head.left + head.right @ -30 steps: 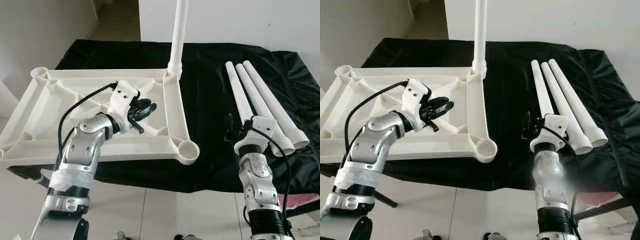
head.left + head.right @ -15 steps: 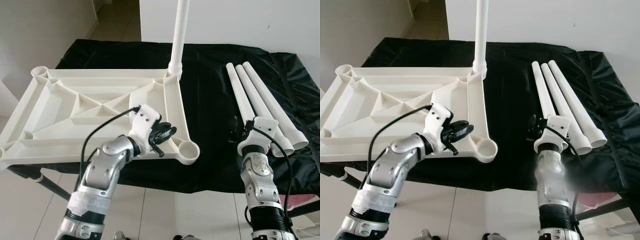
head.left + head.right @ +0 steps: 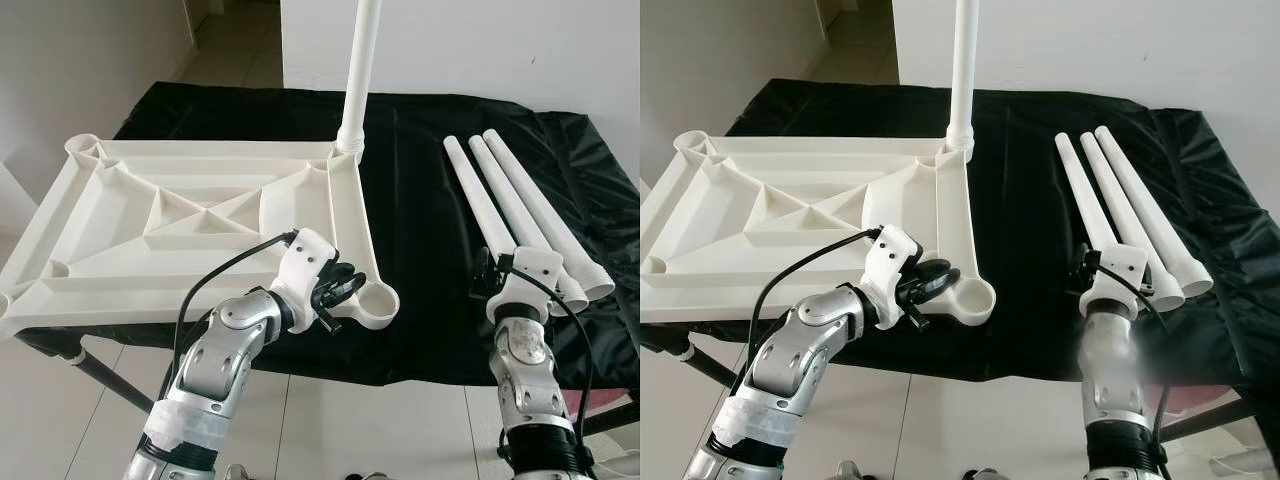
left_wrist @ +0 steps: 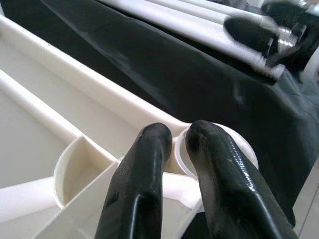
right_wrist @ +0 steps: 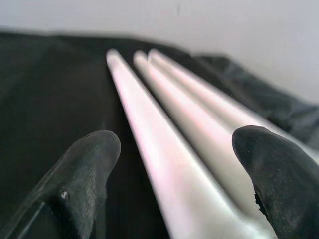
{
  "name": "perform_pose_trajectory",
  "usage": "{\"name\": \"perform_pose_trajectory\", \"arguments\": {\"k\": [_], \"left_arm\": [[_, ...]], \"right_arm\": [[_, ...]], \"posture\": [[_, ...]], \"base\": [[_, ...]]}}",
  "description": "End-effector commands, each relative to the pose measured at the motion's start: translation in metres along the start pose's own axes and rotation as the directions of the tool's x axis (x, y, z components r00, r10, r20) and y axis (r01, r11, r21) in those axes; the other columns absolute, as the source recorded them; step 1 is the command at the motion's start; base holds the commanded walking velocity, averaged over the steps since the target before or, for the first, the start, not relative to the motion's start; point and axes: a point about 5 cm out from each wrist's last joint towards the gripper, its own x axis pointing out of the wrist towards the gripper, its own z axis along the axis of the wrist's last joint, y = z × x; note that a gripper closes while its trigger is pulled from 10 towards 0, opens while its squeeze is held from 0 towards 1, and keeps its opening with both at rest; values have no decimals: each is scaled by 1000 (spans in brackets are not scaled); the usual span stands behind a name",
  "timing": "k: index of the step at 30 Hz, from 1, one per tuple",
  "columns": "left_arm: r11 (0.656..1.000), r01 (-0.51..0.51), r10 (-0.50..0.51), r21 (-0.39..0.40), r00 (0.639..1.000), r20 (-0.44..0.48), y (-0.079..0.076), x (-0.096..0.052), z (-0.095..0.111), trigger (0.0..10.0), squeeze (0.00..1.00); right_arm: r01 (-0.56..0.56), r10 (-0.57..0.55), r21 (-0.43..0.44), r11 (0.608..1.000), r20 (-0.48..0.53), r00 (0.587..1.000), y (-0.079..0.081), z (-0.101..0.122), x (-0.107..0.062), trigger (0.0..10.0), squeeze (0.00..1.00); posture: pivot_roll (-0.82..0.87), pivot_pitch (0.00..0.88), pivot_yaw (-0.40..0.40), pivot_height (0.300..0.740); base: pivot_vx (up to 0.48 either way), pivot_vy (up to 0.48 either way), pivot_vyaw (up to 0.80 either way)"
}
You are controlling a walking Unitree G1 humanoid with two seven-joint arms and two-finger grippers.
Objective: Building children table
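left pincer moved to tabletop corner socket, partly open | right pincer spread at legs

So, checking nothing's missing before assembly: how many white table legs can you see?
4. One white plastic leg stands upright in the far right corner socket of the upturned white tabletop; three loose legs lie side by side on the black cloth, right of it.

White plastic ribbed tabletop lies upside down on the black-covered surface, near edge overhanging. One white tube leg stands upright in the far right corner socket. Near right round socket open. Three loose white tapered legs lie side by side, touching, right of the tabletop, wide ends toward the robot.
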Motion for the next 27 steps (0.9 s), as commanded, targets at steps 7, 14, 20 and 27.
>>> {"name": "perform_pose_trajectory", "arguments": {"k": [7, 14, 20, 27], "left_arm": [[1000, -14, 14, -14, 1000, -7, -8, -1, -3, 10000, 0], [1000, -7, 7, -19, 1000, -10, -10, -1, -4, 10000, 0], [1000, -4, 4, -27, 1000, -6, -11, -1, -3, 10000, 0], [1000, -9, 8, -28, 1000, -9, -10, -1, -3, 10000, 0]], "right_arm": [[35, -36, 17, 999, 47, 998, -7, 9, -4, 10000, 0], [26, -25, 43, 999, -18, 1000, -12, -2, -15, 10000, 0], [-2, 11, 85, 996, -107, 994, -20, -16, -26, 10000, 0], [-49, 62, 80, 996, -168, 984, -29, -27, -22, 10000, 0]], "posture": [[1, 67, -15, 740], [-6, 72, -18, 740], [-13, 80, -8, 740], [-11, 88, -9, 740]], "base": [[0, 0, 0], [0, 0, 0], [0, 0, 0], [0, 0, 0]]}}
